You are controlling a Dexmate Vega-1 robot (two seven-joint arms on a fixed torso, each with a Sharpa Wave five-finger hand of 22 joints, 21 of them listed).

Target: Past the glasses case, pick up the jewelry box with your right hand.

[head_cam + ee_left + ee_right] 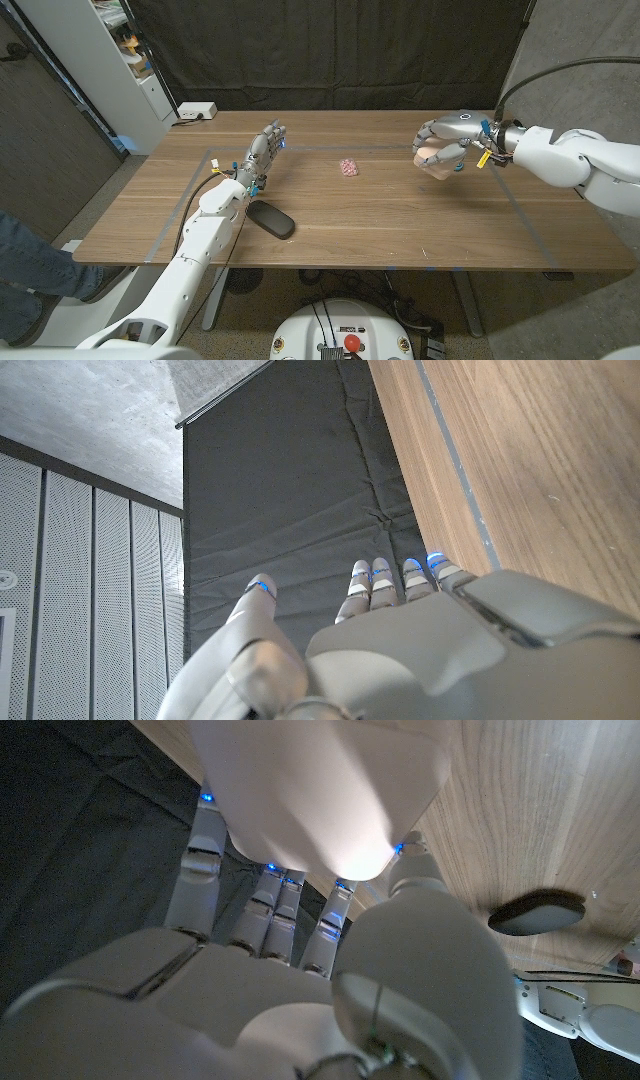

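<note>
Jewelry box (437,158) sits gripped within right hand (447,143) at table's two o'clock; right wrist view adds glasses case (537,912) beyond, pale underside (320,790).

Your right hand (447,146) holds the jewelry box (435,161) near the table's (400,225) far right; glasses case (271,219) sits front left.

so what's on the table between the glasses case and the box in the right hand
In the head view, a small pink object lies on the bare wood between the dark glasses case and the pale jewelry box, which the right hand holds in its fingers.
</note>
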